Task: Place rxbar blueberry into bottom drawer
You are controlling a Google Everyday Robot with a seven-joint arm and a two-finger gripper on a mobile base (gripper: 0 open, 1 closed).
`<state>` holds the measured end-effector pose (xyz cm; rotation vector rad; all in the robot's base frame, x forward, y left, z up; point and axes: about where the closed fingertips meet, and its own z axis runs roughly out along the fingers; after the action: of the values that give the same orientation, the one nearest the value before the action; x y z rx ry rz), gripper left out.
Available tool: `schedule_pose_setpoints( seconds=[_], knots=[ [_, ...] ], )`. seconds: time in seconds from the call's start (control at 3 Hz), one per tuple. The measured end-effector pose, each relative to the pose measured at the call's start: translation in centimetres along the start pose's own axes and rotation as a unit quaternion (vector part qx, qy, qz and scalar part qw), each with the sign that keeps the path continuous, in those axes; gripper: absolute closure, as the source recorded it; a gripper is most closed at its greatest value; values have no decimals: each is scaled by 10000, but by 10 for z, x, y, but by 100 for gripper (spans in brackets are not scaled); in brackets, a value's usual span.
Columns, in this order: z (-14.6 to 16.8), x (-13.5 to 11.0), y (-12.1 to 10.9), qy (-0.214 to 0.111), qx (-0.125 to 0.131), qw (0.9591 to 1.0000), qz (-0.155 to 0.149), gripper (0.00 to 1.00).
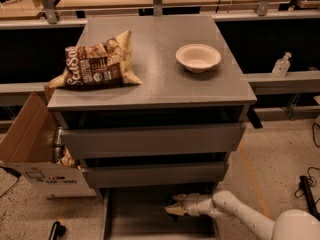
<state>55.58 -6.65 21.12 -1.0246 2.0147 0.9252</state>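
At the foot of the cabinet (150, 86), the bottom drawer (137, 219) stands pulled out. The gripper (173, 207) sits low over the drawer's floor, toward the cabinet's right side. Its grip cannot be told, and the rxbar blueberry cannot be made out. On the cabinet's top lie a chip bag (97, 64) at left and a bowl (198, 57) at right.

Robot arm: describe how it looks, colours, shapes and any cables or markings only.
The arm is glossy white, made of smooth rounded tubular links that swell into a bulbous joint at the lower right edge. The pincer, low in the camera view over the open bottom drawer, is a duller cream-tan. No cables, markings or sleeves show on either.
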Motion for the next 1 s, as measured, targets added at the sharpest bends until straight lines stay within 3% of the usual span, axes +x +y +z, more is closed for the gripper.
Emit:
schedule_pose_setpoints(
  seconds=[1.0],
  knots=[
    [7,0,5,-3,-70,10000,10,10]
  ],
)
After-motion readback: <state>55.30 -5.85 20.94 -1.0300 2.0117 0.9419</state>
